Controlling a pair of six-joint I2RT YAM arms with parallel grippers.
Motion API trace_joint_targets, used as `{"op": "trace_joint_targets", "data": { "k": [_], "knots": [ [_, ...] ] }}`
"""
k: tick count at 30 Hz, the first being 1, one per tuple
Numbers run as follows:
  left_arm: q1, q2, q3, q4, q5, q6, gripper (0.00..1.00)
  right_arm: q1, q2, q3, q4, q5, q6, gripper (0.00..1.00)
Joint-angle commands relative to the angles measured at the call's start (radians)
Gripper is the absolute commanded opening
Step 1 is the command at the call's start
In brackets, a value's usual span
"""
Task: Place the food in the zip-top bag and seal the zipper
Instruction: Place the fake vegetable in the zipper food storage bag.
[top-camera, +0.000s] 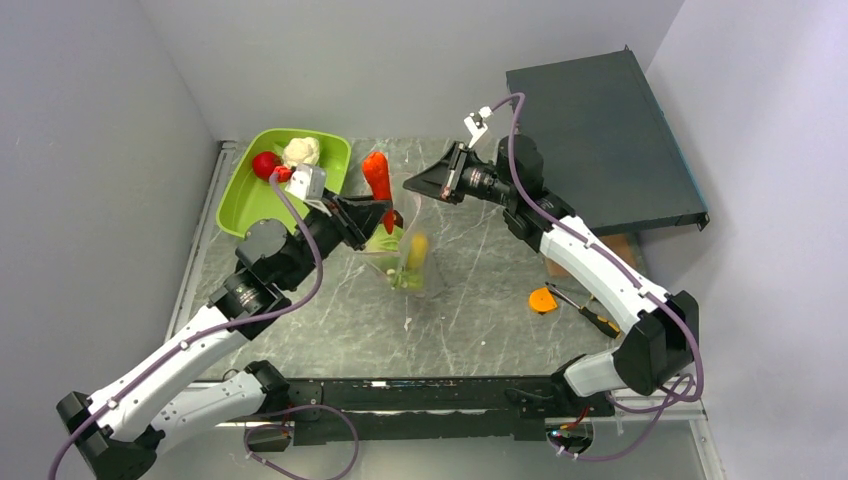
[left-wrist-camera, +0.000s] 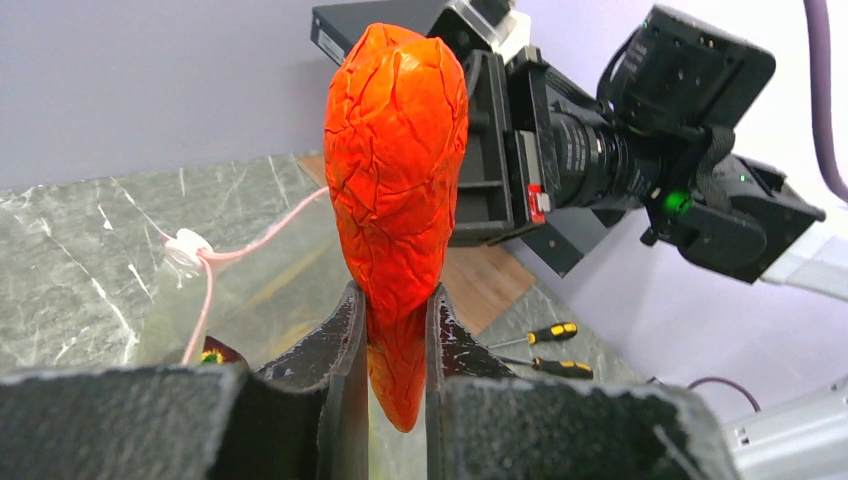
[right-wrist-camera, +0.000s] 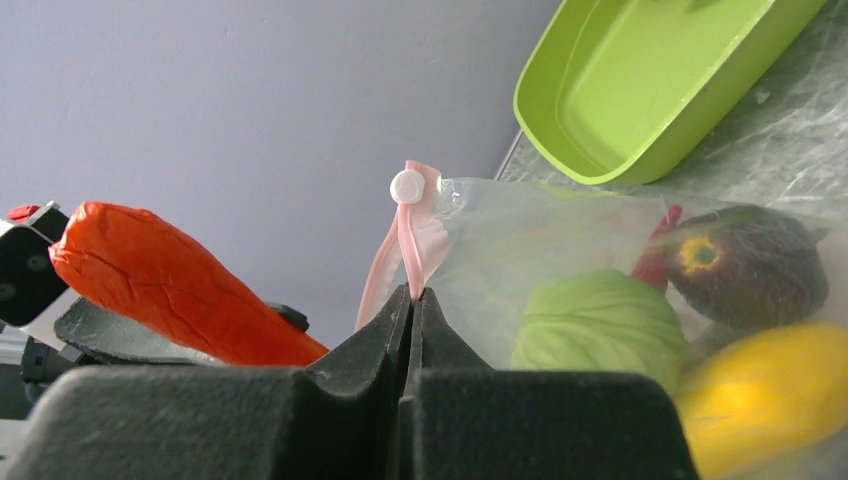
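Top view: mid-loading, judged; left claw clamping red pepper near mouth of zip-top bag on desk. Left wrist: pepper gripped low, upright. Right wrist: right claw pinching pink zipper, mouth held up. Next: steer pepper in, release.

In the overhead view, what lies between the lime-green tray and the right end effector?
A red-orange toy pepper, held by the left end effector, lies between the tray and the right end effector; the top external view shows it.
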Motion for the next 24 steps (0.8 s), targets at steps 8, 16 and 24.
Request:
{"op": "trace_joint_targets", "data": {
  "k": [8,16,24],
  "knots": [
    [-0.004,0.064,-0.085,0.120,-0.010,-0.136,0.20,0.001,0.004,-0.018,0.192,-0.047,0.119,0.00],
    [-0.003,0.058,-0.145,0.173,0.013,-0.157,0.56,0.001,0.012,-0.010,0.196,-0.042,0.129,0.00],
    [-0.004,0.052,-0.121,0.097,0.061,-0.157,0.68,0.000,0.028,-0.018,0.222,-0.049,0.153,0.00]
  ]
}}
